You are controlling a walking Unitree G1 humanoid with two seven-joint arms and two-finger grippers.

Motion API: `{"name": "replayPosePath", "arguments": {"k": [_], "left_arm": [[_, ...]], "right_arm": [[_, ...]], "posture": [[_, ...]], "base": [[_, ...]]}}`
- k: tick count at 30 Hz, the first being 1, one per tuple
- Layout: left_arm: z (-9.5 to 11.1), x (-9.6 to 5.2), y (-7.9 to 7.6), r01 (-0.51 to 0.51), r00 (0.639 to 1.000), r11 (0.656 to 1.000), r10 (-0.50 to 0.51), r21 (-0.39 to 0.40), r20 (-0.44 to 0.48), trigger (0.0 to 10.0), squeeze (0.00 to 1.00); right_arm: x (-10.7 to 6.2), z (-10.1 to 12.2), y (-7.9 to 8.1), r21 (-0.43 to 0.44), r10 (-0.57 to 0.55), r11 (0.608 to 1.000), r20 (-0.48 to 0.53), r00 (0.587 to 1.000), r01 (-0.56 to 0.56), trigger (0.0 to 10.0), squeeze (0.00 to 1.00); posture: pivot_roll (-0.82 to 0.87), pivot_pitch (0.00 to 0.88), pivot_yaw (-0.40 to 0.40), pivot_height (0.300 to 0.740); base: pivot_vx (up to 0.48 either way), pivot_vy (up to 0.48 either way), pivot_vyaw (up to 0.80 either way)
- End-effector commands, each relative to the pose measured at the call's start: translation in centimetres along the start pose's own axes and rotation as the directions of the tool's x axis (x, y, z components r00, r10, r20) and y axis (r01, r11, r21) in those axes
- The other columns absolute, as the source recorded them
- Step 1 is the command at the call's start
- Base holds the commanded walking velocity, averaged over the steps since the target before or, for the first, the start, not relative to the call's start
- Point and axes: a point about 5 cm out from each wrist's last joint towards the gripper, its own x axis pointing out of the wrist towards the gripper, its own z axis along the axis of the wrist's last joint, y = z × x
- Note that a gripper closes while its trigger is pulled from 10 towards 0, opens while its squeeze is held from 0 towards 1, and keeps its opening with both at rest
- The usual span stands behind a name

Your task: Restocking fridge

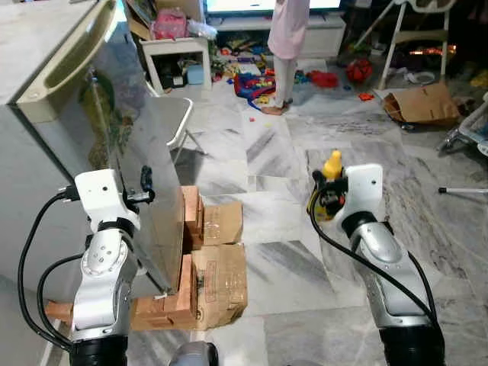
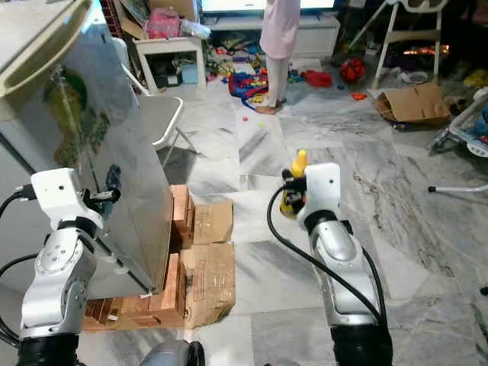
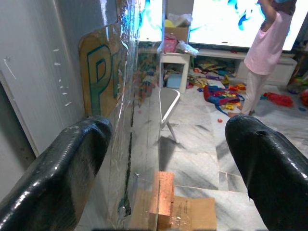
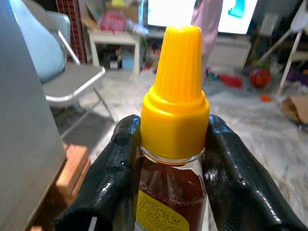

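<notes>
The silver fridge [image 1: 145, 175] stands at my left with its door shut, raised on bricks and cardboard. My left gripper [image 3: 168, 163] is open right beside the door's front face, its two black fingers [image 3: 62, 168] spread with nothing between them. My right gripper [image 4: 173, 163] is shut on a sauce bottle [image 1: 331, 168] with a yellow cap [image 4: 175, 110] and dark reddish contents. That bottle is held upright in the air to the right of the fridge, above the marble floor.
Cardboard boxes and bricks [image 1: 217, 267] lie at the fridge's foot. A folding chair [image 1: 179, 118] stands behind the fridge. A person in pink [image 1: 286, 46] stands among scattered toys far ahead. Flattened cardboard [image 1: 423, 103] lies at the far right.
</notes>
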Motion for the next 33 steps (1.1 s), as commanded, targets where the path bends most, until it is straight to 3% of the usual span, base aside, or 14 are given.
{"name": "replayPosePath", "arguments": {"k": [1, 6, 9, 11, 12, 13, 14, 16, 19, 22, 23, 26, 33], "left_arm": [[-0.5, -0.3, 2.2, -0.111, 0.993, 0.994, 0.111, 0.007, -0.035, 10.0, 0.00], [-1.4, -1.2, 3.6, -0.169, 0.983, 0.985, 0.170, 0.014, -0.070, 10.0, 0.00], [-1.6, -2.0, 3.8, -0.135, 0.988, 0.991, 0.134, -0.002, -0.079, 10.0, 0.00], [-2.0, -2.7, 3.6, -0.083, 0.992, 0.996, 0.082, -0.011, -0.097, 10.0, 0.00], [-2.2, -3.2, 3.1, -0.006, 0.994, 1.000, 0.005, -0.007, -0.105, 10.0, 0.00], [-2.2, -3.2, 3.1, -0.006, 0.994, 1.000, 0.005, -0.007, -0.105, 10.0, 0.00], [-2.4, -4.0, 2.5, 0.090, 0.990, 0.996, -0.089, 0.005, -0.111, 10.0, 0.00], [-2.5, -4.2, 2.6, 0.099, 0.988, 0.995, -0.098, 0.005, -0.118, 10.0, 0.00], [-3.0, -3.5, 4.9, -0.027, 0.992, 0.998, 0.034, 0.061, -0.118, 10.0, 0.00], [-2.9, -2.9, 5.4, -0.062, 0.991, 0.996, 0.068, 0.057, -0.113, 10.0, 0.00], [-2.6, -2.0, 5.6, -0.064, 0.993, 0.997, 0.069, 0.045, -0.100, 10.0, 0.00], [-2.0, -0.4, 5.1, -0.038, 0.996, 0.999, 0.040, 0.028, -0.084, 10.0, 0.00], [-1.0, 0.9, 3.3, 0.062, 0.997, 0.998, -0.063, -0.007, -0.042, 10.0, 0.00]], "right_arm": [[-0.3, 1.3, 0.2, -0.003, 0.032, 0.999, 0.052, 0.998, -0.032, 10.0, 0.00], [-0.6, 0.9, -0.5, 0.010, 0.015, 1.000, 0.032, 0.999, -0.015, 10.0, 0.00], [-0.8, 0.9, -0.8, 0.007, 0.012, 1.000, 0.025, 1.000, -0.012, 10.0, 0.00], [-1.0, 0.8, -1.0, 0.010, 0.015, 1.000, 0.018, 1.000, -0.016, 10.0, 0.00], [-1.2, 0.7, -1.0, 0.016, 0.027, 0.999, 0.014, 1.000, -0.027, 10.0, 0.00], [-1.2, 0.7, -1.0, 0.016, 0.027, 0.999, 0.014, 1.000, -0.027, 10.0, 0.00], [-1.3, 0.6, -1.0, 0.022, 0.038, 0.999, 0.011, 0.999, -0.038, 10.0, 0.00], [-1.4, 0.6, -1.1, 0.025, 0.043, 0.999, 0.008, 0.999, -0.044, 10.0, 0.00], [-1.3, 0.5, -1.2, 0.015, 0.041, 0.999, -0.001, 0.999, -0.041, 10.0, 0.00], [-1.2, 0.6, -1.3, 0.018, 0.041, 0.999, 0.000, 0.999, -0.041, 10.0, 0.00], [-1.1, 0.7, -1.2, 0.019, 0.041, 0.999, 0.005, 0.999, -0.041, 10.0, 0.00], [-0.9, 1.1, -1.1, 0.025, 0.045, 0.999, 0.014, 0.999, -0.045, 10.0, 0.00], [-1.3, 1.3, -0.9, 0.047, 0.060, 0.997, 0.029, 0.998, -0.061, 10.0, 0.00]], "posture": [[0.04, 0.000, 0.004, 0.740], [0.04, 0.000, 0.002, 0.740], [0.04, 0.000, -0.001, 0.740], [0.05, 0.000, -0.004, 0.740], [0.05, 0.000, -0.008, 0.740], [0.05, 0.000, -0.008, 0.740], [0.05, 0.000, -0.009, 0.740], [0.05, 0.000, -0.010, 0.740], [0.05, 0.000, -0.014, 0.740], [0.05, 0.000, -0.015, 0.740], [0.05, 0.000, -0.015, 0.740], [0.04, 0.000, -0.013, 0.740], [0.02, 0.000, -0.004, 0.740]], "base": [[0.000, 0.000, 0.00], [0.000, 0.000, 0.00], [0.000, 0.000, 0.00], [0.000, 0.000, 0.00], [0.000, 0.000, 0.00], [0.000, 0.000, 0.00], [0.000, 0.000, 0.00], [0.000, 0.000, 0.00], [0.000, 0.000, 0.00], [0.000, 0.000, 0.00], [0.000, 0.000, 0.00], [0.000, 0.000, 0.00], [0.000, 0.000, 0.00]]}}
